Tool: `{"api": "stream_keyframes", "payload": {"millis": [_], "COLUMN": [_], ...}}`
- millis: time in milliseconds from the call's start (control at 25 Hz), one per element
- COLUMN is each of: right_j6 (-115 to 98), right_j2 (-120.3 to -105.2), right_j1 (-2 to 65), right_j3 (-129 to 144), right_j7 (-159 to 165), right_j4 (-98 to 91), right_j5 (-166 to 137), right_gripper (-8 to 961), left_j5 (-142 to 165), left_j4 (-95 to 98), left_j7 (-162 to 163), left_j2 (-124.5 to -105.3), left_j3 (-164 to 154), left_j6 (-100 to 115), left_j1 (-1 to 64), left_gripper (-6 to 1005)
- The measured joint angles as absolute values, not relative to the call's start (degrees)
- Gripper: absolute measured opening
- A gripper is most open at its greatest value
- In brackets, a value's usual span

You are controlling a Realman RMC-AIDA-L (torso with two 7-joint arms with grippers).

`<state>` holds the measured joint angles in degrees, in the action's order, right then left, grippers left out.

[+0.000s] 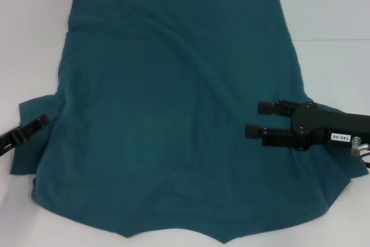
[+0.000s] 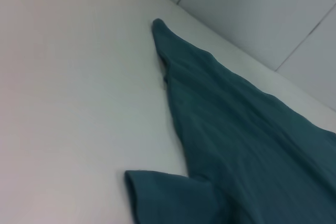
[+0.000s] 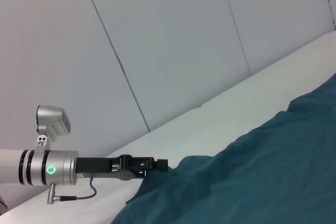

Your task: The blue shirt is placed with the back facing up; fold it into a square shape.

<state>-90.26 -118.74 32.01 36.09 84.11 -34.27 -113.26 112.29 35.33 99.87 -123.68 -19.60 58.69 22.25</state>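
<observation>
The large soft cotton short-sleeved shirt (image 1: 173, 114) is a plain dark teal-blue all over its upturned side, with no print or lettering showing. It lies on a plain white desk (image 1: 329, 21). The right gripper (image 1: 258, 119) is matte black, with a small white label bearing black digits on its wrist. The left gripper (image 1: 44, 121) is black as well; the right wrist view shows it on a silver-grey arm with a small green light. The wall panels (image 3: 173, 40) behind are pale grey.
</observation>
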Motion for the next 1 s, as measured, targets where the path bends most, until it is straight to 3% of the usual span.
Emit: {"api": "stream_keyframes", "payload": {"millis": [640, 1000], "right_j6": [-90.62, -90.39], "right_j2": [-118.74, -118.97], "right_j1": [31.90, 31.85], "right_j3": [35.68, 35.59], "right_j7": [84.11, 84.11], "right_j4": [-34.28, -34.24], "right_j5": [-113.15, -112.41], "right_gripper": [892, 892], "left_j5": [112.59, 112.69], "left_j4": [35.33, 35.88], "left_j7": [100.28, 100.29], "left_j2": [-123.77, -123.18], "left_j3": [-19.60, -19.60], "left_j6": [57.47, 57.22], "left_j1": [22.42, 22.62], "left_gripper": [197, 2]}}
